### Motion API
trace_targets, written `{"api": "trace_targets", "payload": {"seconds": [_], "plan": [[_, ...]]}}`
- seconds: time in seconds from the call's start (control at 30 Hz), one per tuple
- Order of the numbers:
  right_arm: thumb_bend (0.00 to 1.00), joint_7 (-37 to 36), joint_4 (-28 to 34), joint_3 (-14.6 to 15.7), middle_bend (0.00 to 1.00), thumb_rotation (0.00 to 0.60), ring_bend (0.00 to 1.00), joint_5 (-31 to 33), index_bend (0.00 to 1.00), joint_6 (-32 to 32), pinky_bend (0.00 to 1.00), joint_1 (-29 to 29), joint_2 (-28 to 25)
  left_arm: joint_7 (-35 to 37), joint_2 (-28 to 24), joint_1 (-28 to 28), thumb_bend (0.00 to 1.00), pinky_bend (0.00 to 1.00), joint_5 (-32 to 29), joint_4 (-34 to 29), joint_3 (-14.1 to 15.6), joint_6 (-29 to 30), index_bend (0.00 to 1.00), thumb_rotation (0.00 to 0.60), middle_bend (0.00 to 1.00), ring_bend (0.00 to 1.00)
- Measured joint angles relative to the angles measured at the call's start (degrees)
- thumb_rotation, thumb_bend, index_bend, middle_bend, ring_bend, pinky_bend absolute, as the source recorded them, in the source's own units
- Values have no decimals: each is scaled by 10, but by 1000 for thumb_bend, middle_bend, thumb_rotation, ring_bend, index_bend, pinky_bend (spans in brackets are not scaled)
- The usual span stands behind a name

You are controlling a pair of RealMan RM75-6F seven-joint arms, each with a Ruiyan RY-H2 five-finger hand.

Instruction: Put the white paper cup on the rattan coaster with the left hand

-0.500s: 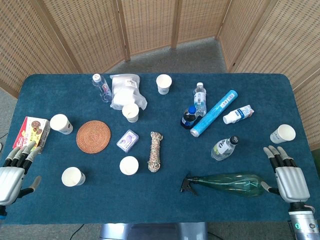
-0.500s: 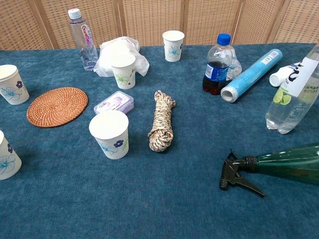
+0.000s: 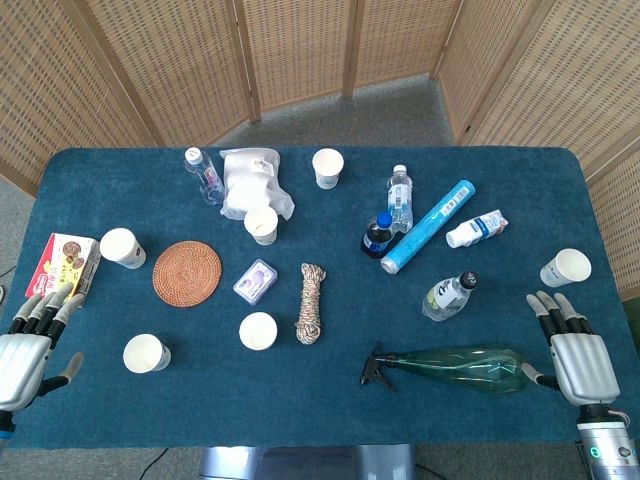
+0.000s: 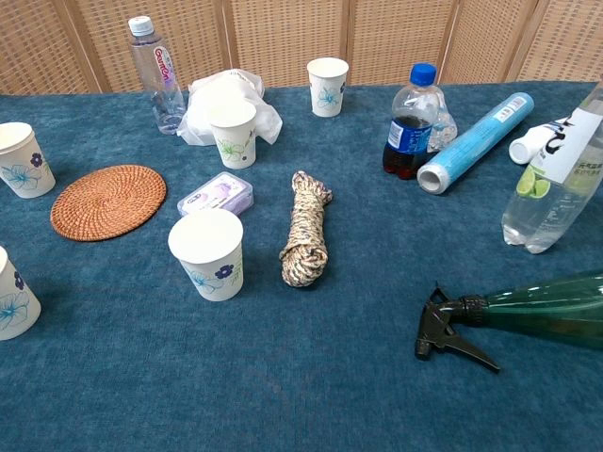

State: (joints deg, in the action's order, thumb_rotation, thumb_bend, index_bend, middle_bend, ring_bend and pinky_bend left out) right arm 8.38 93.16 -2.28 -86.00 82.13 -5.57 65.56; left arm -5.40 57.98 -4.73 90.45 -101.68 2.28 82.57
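Chest view cuts off both hands. White paper cup (image 3: 258,331) stands upright, mouth up, beside the rattan coaster (image 3: 187,272). Left hand (image 3: 25,345) and right hand (image 3: 575,352) hover spread, empty.

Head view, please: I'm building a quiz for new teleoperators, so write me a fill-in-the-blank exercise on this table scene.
1. The rattan coaster has ____ resting on it.
2. The green spray bottle lies on its ____.
3. The left hand holds ____.
4. The coiled rope lies to the ____ of the small lilac box in the picture.

Missing words: nothing; side; nothing; right
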Motion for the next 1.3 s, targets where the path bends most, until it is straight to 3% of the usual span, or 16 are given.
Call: {"api": "trace_targets", "payload": {"seconds": [1.3], "plan": [[0, 7, 0, 0, 8, 600, 53, 1, 82, -5, 239, -4, 5, 1, 2, -3, 447, 0, -5, 5, 2, -11, 0, 600, 0, 0]]}}
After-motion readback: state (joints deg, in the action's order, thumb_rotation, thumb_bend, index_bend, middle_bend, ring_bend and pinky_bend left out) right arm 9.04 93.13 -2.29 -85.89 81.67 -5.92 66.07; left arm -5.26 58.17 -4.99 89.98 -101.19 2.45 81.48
